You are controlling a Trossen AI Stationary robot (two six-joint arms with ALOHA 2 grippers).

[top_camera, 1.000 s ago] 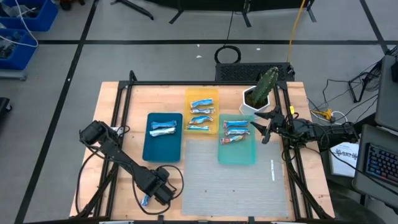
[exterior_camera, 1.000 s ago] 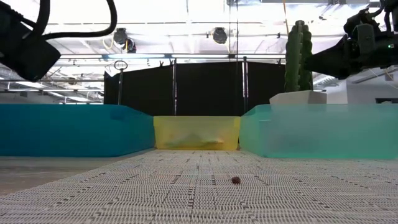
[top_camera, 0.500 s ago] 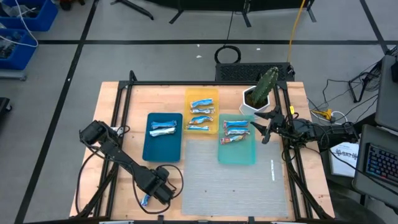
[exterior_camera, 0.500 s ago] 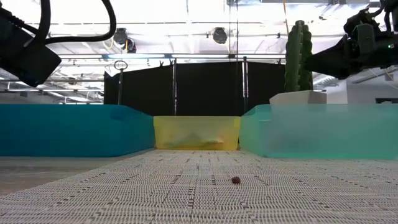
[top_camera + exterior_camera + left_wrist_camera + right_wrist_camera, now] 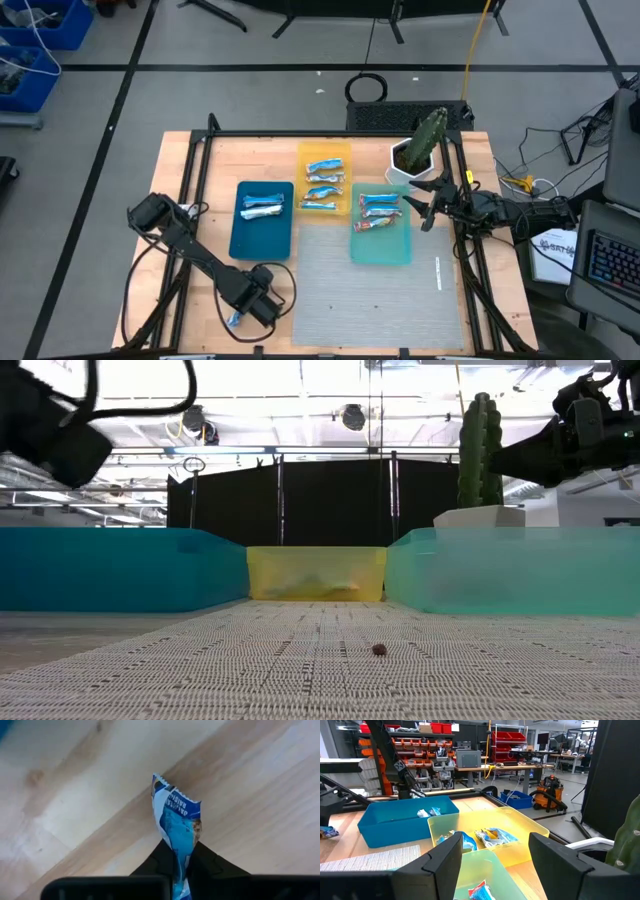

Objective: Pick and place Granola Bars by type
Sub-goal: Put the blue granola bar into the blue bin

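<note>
A blue-and-white granola bar [image 5: 177, 817] is near the table's near left corner [image 5: 235, 321], with my left gripper [image 5: 181, 855] shut on it and pointing down [image 5: 255, 306]. More bars lie in the blue tray [image 5: 262, 232], the yellow tray [image 5: 325, 160] and the teal tray [image 5: 381, 248]. One reddish bar [image 5: 368, 227] is in the teal tray. My right gripper [image 5: 425, 205] waits level at the table's right side, open, its fingers [image 5: 442, 857] wide apart with nothing between them. My left gripper pinches the bar's wrapper [image 5: 180, 851] between its two fingers, which come from above and point down. The bar's toothed end [image 5: 161, 782] sticks out past the fingertips over the bare wood. I cannot tell whether the bar still rests on the table.
A potted cactus [image 5: 420, 150] stands at the far right, close to my right arm. A grey woven mat [image 5: 375, 290] covers the near middle, with a small dark crumb [image 5: 379, 650] on it. Black frame rails [image 5: 190, 190] run along the table's sides.
In the low view the dark body of my left arm has shifted slightly. The bar stays at the same spot by the near left corner. My right arm has kept still.
</note>
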